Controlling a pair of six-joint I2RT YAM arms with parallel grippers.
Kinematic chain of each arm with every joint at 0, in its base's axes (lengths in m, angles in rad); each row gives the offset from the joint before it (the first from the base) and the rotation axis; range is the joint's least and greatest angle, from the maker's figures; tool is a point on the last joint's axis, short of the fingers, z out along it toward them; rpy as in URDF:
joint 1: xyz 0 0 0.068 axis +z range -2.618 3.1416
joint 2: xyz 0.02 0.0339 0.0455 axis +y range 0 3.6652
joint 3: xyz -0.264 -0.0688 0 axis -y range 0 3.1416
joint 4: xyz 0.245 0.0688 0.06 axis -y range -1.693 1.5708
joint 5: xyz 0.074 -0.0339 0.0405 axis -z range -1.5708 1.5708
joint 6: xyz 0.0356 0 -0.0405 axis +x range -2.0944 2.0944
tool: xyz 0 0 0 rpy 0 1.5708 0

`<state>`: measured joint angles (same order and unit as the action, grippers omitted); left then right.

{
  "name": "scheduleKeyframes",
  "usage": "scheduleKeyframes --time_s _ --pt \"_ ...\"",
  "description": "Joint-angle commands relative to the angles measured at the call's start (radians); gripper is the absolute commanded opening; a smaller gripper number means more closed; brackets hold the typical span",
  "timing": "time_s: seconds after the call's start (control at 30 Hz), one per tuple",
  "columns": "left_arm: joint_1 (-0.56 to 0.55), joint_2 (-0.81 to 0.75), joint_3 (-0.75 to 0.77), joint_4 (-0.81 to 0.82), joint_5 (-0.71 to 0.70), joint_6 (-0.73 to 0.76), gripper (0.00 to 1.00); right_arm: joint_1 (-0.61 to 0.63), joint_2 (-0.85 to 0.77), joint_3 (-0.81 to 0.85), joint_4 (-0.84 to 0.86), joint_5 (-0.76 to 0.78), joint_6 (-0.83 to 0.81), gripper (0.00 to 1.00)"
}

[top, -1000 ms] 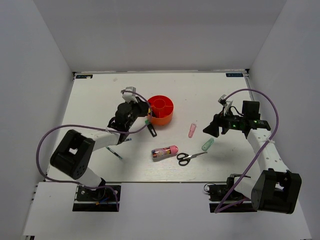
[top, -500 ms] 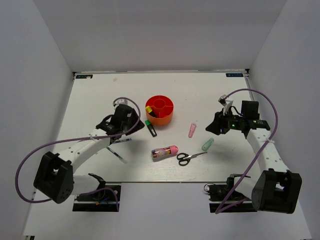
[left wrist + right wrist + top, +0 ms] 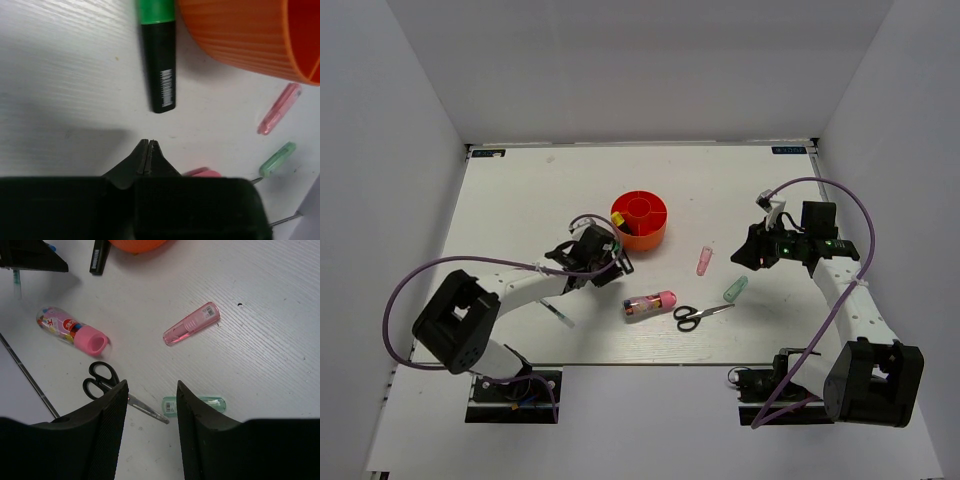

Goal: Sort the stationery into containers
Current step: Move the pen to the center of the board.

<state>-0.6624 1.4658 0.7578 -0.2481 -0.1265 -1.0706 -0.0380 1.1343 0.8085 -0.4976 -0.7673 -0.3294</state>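
The orange-red organiser (image 3: 642, 224) stands mid-table with a yellow-capped marker (image 3: 619, 217) in its left compartment. A green-capped marker (image 3: 621, 260) lies at its left foot, and shows just ahead of my fingertips in the left wrist view (image 3: 159, 60). My left gripper (image 3: 609, 263) is shut and empty (image 3: 149, 143). My right gripper (image 3: 750, 257) is open and empty (image 3: 150, 387), above the pale green tube (image 3: 195, 404) and scissors (image 3: 102, 381). The pink tube (image 3: 703, 261), clear pink-capped tube (image 3: 649, 303) and thin pen (image 3: 553, 311) lie on the table.
White walls enclose the table on the left, back and right. The scissors (image 3: 700, 315) and the pale green tube (image 3: 735, 289) lie near the table's front edge. Purple cables loop from both arms.
My left gripper left the organiser's rim, swung left, then came back down beside the green-capped marker. The yellow-capped marker now shows in the organiser. The right gripper stayed where it was.
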Motion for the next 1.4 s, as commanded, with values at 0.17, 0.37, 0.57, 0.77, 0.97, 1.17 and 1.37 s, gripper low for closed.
scheduleKeyframes --time_s 0.17,0.37,0.57,0.77,0.97,1.17,1.37 --pt "-0.039 0.033 -0.023 0.217 -0.027 0.004 0.00 0.003 0.002 0.017 0.017 -0.020 -0.013 0.47" --pt "-0.036 0.090 -0.026 0.332 -0.042 0.021 0.00 0.001 0.005 0.017 0.014 -0.026 -0.016 0.47" --pt "-0.006 0.156 -0.044 0.464 -0.024 -0.015 0.00 0.001 0.007 0.015 0.011 -0.026 -0.019 0.47" --pt "0.009 0.192 -0.049 0.489 -0.021 -0.025 0.00 0.003 0.013 0.017 0.008 -0.029 -0.025 0.47" --pt "0.033 0.203 -0.077 0.543 -0.013 -0.048 0.00 0.001 0.015 0.015 0.008 -0.030 -0.023 0.47" --pt "0.052 0.202 -0.103 0.537 -0.013 -0.052 0.00 0.001 0.019 0.017 0.005 -0.029 -0.026 0.47" --pt "0.095 0.139 -0.161 0.520 -0.013 -0.043 0.00 0.003 0.021 0.017 0.008 -0.030 -0.025 0.47"
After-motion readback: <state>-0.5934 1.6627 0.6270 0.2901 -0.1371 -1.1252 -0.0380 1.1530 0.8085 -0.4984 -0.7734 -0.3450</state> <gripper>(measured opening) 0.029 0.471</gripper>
